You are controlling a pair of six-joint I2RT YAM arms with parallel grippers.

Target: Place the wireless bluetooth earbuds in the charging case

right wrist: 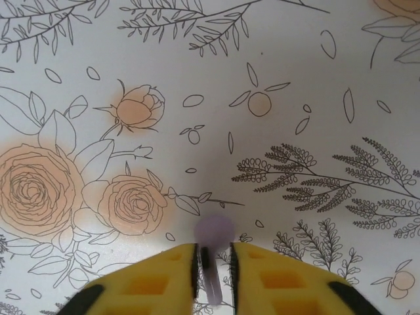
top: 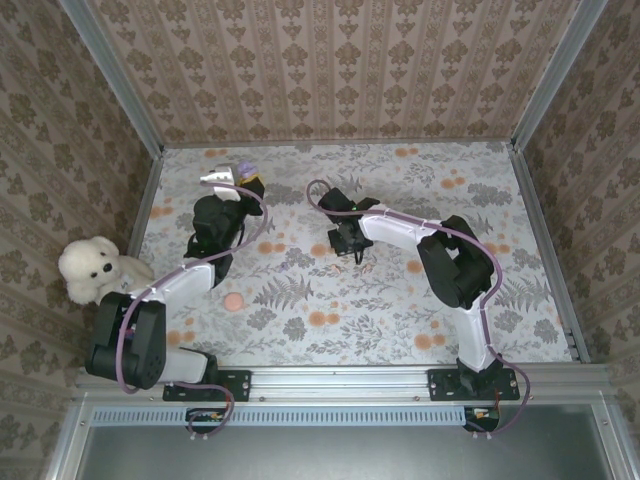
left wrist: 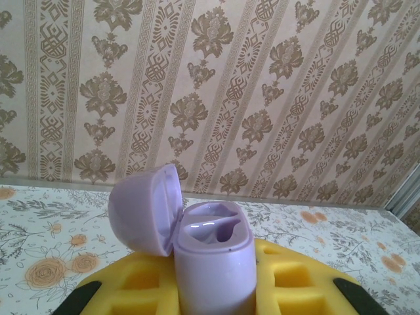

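Observation:
A lilac charging case (left wrist: 213, 259) stands upright between the yellow fingers of my left gripper (left wrist: 213, 289), which is shut on its body. Its lid (left wrist: 144, 210) hangs open to the left and both sockets are empty. From above, the case (top: 246, 170) is held up over the table's far left. My right gripper (right wrist: 214, 254) hovers low over the flowered table at centre (top: 352, 250). A lilac earbud (right wrist: 214, 231) sits blurred between its fingers, round head forward. The jaws stand slightly apart, with a gap beside the stem.
A white plush dog (top: 95, 268) lies at the table's left edge beside my left arm. A small pink ball (top: 233, 301) rests on the cloth (top: 400, 320) near the front left. Patterned walls close the table on three sides.

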